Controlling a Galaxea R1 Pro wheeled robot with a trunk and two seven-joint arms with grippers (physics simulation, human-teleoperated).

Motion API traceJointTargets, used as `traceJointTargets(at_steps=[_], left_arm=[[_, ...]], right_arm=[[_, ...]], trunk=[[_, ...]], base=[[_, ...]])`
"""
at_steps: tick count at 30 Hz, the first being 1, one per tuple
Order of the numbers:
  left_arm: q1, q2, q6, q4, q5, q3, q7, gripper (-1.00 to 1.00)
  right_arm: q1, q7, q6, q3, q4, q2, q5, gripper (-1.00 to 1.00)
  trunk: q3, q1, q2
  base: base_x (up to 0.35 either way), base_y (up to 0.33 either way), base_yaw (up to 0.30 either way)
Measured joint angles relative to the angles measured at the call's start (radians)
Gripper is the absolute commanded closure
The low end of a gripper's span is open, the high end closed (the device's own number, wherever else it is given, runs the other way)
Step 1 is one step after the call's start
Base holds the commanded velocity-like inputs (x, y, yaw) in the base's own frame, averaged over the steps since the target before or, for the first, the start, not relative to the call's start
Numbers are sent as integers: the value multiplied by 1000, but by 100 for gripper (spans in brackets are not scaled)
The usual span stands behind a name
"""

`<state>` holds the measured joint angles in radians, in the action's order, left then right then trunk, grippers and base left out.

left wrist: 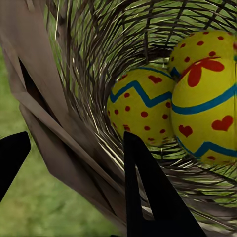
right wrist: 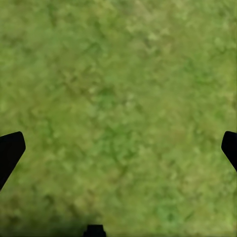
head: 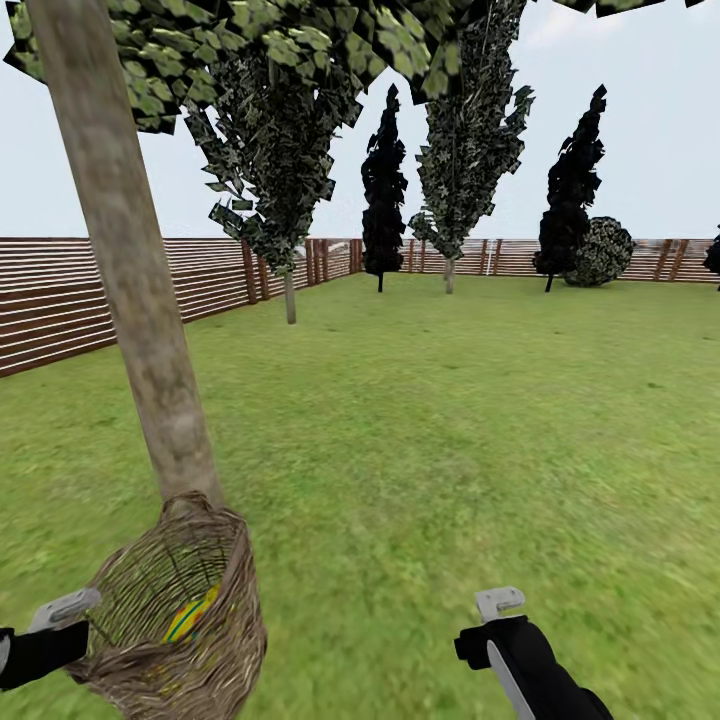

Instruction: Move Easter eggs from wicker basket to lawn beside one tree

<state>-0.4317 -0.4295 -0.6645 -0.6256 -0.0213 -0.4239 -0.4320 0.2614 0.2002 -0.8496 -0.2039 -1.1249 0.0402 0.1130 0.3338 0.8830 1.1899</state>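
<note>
The brown wicker basket (head: 190, 610) hangs tilted at the lower left, just in front of the foot of the tree (head: 130, 260) with the pale bare trunk. My left gripper (left wrist: 74, 140) is shut on the wicker basket's rim (left wrist: 54, 133), one finger inside and one outside. Three yellow Easter eggs lie together in its bottom: one dotted (left wrist: 140, 106), one with hearts (left wrist: 207, 113), one behind (left wrist: 202, 44). In the head view one egg (head: 190, 615) shows through the mouth. My right gripper (right wrist: 123, 143) is open above bare lawn (head: 430, 430).
A brown slat fence (head: 100, 290) rings the garden. Dark cone-shaped trees (head: 383, 190) and a round bush (head: 600, 252) stand at the far end. Another leafy tree (head: 288, 200) grows near the left fence. Open grass stretches ahead and to the right.
</note>
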Motion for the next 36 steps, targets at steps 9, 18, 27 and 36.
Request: traceJointTargets(at_steps=[9, 18, 27, 36], left_arm=[[-1, 11, -2, -2, 5, -1, 0, 100], [0, 14, -2, -1, 5, -1, 0, 100], [0, 25, -2, -2, 3, 30, 2, 100], [0, 24, -3, -2, 5, 31, 3, 100]], right_arm=[[0, 0, 0, 1, 0, 1, 0, -100], [0, 0, -2, 0, -1, 1, -1, -100], [0, 45, -2, -4, 0, -1, -5, -100], [0, 56, -2, -7, 0, -2, -7, -100]], trunk=[[28, 35, 63], [56, 69, 126], [84, 104, 189], [112, 138, 252]], base=[[0, 0, 0], [0, 0, 0], [0, 0, 136], [0, 0, 289]])
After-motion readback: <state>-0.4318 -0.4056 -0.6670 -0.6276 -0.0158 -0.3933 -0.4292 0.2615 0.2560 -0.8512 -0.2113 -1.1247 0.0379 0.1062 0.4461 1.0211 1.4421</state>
